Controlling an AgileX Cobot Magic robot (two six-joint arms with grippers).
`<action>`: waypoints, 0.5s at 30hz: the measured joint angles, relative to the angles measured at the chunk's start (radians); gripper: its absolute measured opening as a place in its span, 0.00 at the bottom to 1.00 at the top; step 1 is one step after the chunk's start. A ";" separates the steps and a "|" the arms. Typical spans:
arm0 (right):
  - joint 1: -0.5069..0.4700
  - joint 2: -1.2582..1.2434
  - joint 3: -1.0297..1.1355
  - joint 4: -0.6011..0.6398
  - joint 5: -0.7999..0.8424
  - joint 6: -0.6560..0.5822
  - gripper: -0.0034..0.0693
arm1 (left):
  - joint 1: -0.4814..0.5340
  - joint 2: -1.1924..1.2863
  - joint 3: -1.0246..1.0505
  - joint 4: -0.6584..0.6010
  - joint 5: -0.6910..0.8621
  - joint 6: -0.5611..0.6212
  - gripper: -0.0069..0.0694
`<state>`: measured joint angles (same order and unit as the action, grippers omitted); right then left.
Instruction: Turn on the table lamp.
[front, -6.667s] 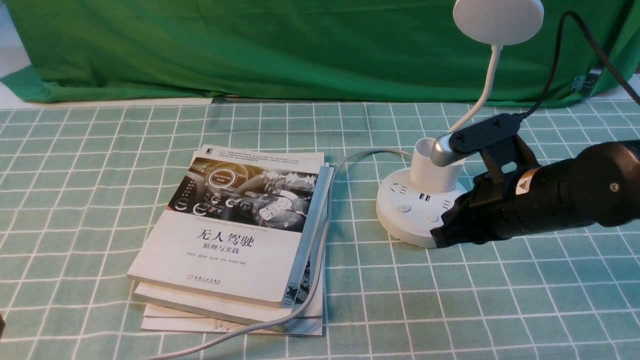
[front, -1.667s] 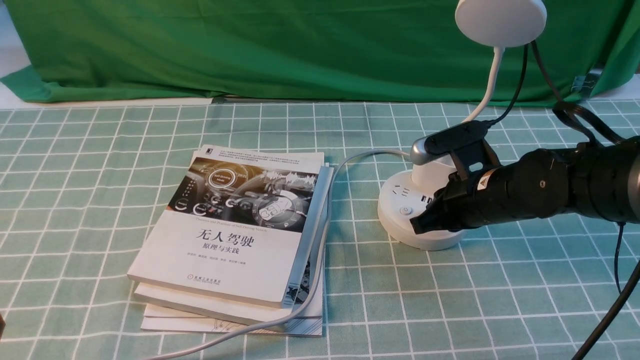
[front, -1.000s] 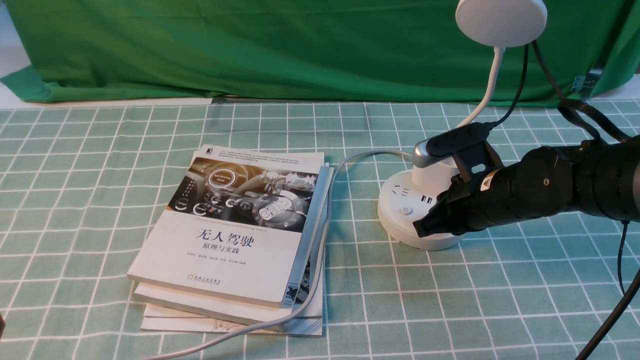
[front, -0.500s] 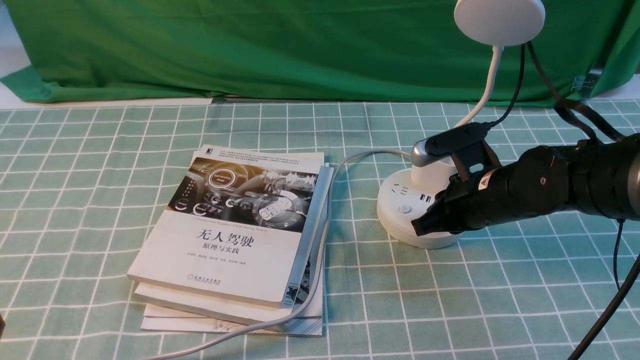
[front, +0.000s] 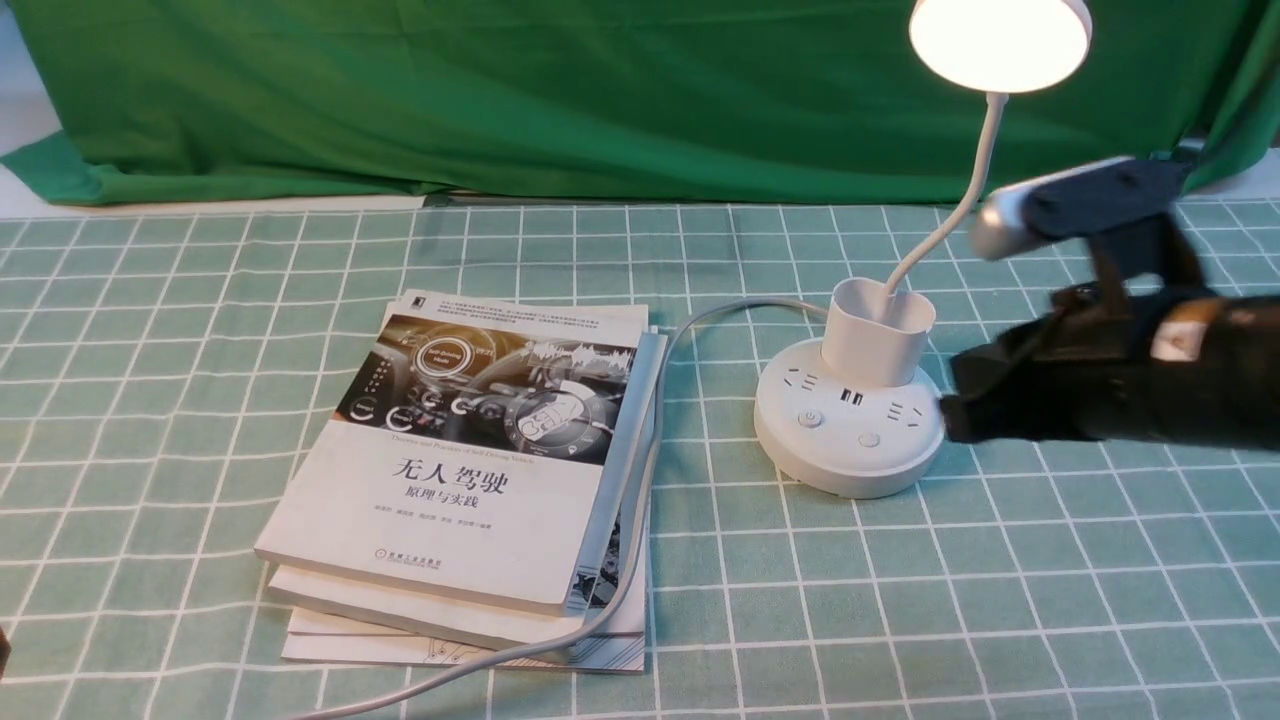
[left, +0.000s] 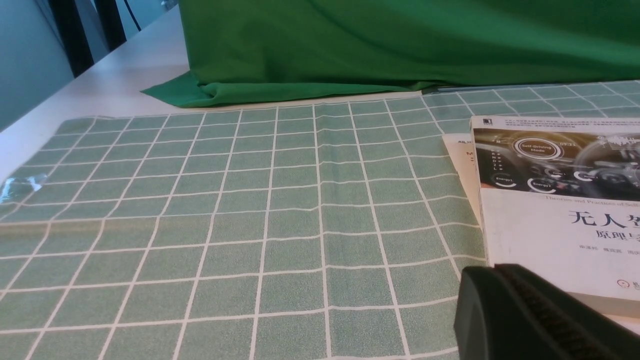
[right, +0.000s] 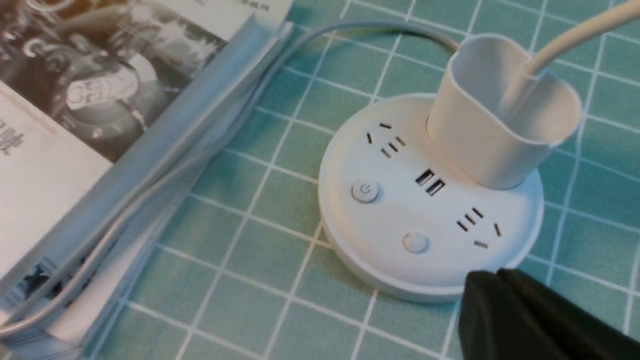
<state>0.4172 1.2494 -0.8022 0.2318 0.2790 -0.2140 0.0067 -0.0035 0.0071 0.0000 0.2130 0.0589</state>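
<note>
The white table lamp stands at the right of the table; its disc head (front: 998, 42) glows brightly atop the thin gooseneck (front: 968, 170). The cup holder (front: 878, 330) sits on the round puck base (front: 848, 432), whose two buttons (right: 364, 191) and sockets show in the right wrist view. My right gripper (front: 950, 412) is shut and empty, just off the base's right edge, blurred with motion; its tips (right: 492, 282) hover beside the base rim. My left gripper (left: 482, 280) is shut, near the book's corner; it does not show in the front view.
A stack of books (front: 470, 470) lies left of the lamp, with the lamp's white cord (front: 640, 480) running along its right side toward the front edge. Green cloth (front: 500, 100) hangs behind the checked tablecloth (front: 900, 600).
The lamp head has lit up. My right gripper, which was over the base's buttons, has pulled back to the right and risen off the base.
</note>
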 joint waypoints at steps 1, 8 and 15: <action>0.000 -0.064 0.022 0.000 -0.004 0.003 0.09 | 0.000 0.000 0.000 0.000 0.000 0.000 0.12; 0.000 -0.449 0.163 -0.001 -0.046 0.003 0.11 | 0.000 0.000 0.000 0.000 0.000 0.000 0.12; 0.000 -0.706 0.375 -0.002 -0.244 -0.067 0.13 | 0.000 0.000 0.000 0.000 0.000 0.000 0.12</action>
<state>0.4172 0.5429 -0.4274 0.2298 0.0347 -0.2813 0.0067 -0.0035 0.0071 0.0000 0.2130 0.0589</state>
